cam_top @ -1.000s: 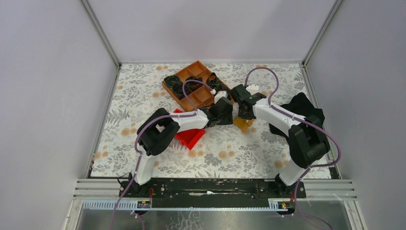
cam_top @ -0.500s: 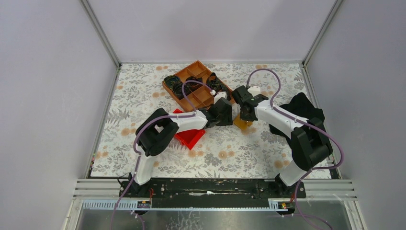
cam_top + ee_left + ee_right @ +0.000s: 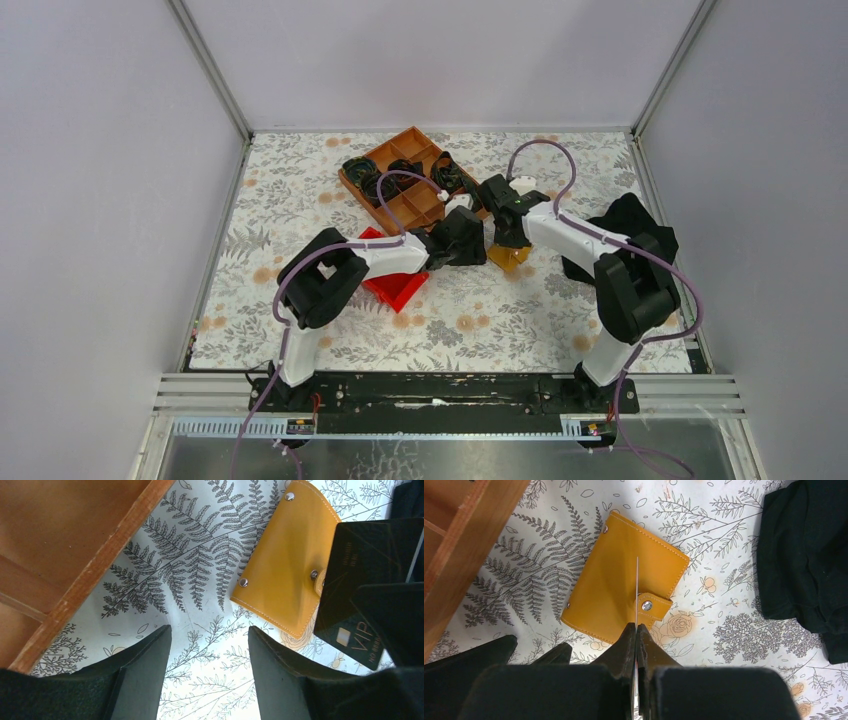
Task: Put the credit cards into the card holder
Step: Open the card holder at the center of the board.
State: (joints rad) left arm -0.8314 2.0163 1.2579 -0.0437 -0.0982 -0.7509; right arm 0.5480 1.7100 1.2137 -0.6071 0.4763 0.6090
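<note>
Credit card (image 3: 365, 555): thin, stiff, light, probably slick; held edge-on above the card holder (image 3: 624, 577).
Right gripper (image 3: 636, 630): pinched tight on the card's upper end.
Left gripper (image 3: 210, 640): jaws apart, empty, just beside the card holder.
Card holder: lies flat, snapped shut; best taken at the tab (image 3: 651, 605).

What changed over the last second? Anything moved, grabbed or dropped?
Right claw, shut on a dark credit card, shifted slightly left toward the compartment tray, elbow following. Nothing grabbed or released. Left claw, open and empty, barely moved. Card holder stayed closed on the table; red bin and black cloth unchanged.
</note>
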